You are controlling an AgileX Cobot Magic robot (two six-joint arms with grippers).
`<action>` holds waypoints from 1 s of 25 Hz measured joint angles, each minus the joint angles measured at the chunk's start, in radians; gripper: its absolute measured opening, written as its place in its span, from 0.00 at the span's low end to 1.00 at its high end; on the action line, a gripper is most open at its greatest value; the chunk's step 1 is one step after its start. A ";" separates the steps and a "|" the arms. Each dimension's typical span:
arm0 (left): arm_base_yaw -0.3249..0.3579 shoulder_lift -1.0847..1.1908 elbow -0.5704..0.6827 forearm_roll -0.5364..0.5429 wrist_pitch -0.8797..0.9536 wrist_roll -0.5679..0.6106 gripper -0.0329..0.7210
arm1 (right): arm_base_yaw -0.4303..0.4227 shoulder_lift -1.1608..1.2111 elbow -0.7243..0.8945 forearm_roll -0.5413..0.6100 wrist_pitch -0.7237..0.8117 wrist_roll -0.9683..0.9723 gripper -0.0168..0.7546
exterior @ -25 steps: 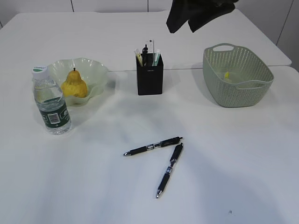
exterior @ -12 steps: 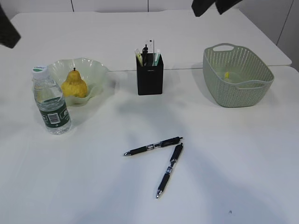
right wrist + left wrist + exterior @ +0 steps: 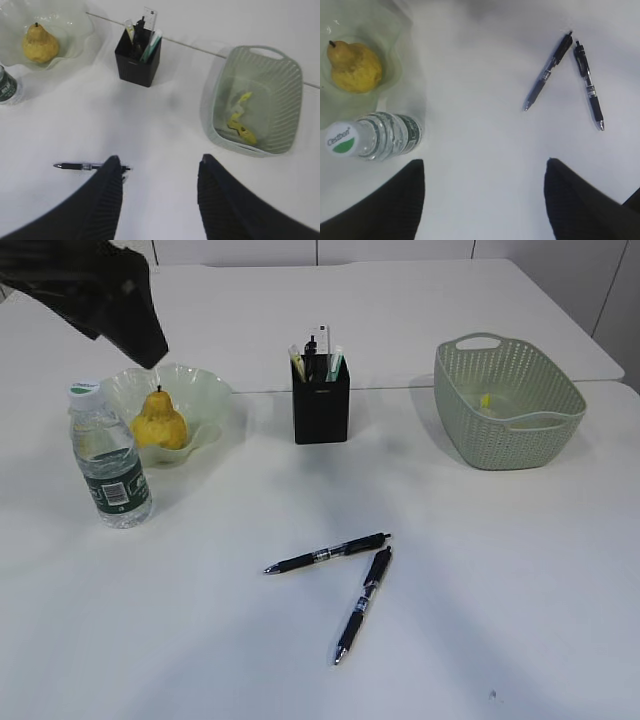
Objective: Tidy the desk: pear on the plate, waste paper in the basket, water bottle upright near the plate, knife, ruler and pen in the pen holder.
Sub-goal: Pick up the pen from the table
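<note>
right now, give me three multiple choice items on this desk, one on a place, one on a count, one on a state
1. Where is the pear?
A. on the plate
B. in the basket
C. beside the pen holder

2. How many pens lie loose on the table?
A. one
B. two
C. four

3. How does the water bottle stand?
A. on its side
B. upside down
C. upright

Answers:
1. A, the yellow pear sits inside the pale green plate.
2. B, one pen and another pen lie in front of the pen holder.
3. C, its white cap points up, next to the plate.
</note>
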 joint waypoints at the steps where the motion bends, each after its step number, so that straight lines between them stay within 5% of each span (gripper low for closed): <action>1: 0.000 0.011 -0.002 0.000 -0.003 0.000 0.74 | 0.000 -0.021 0.019 -0.019 0.000 0.000 0.53; 10: -0.002 0.044 -0.004 0.001 -0.048 0.004 0.74 | 0.000 -0.204 0.348 -0.181 0.000 0.084 0.42; 25: -0.026 0.123 -0.005 -0.072 -0.050 0.103 0.74 | 0.000 -0.615 0.757 -0.144 0.000 0.112 0.42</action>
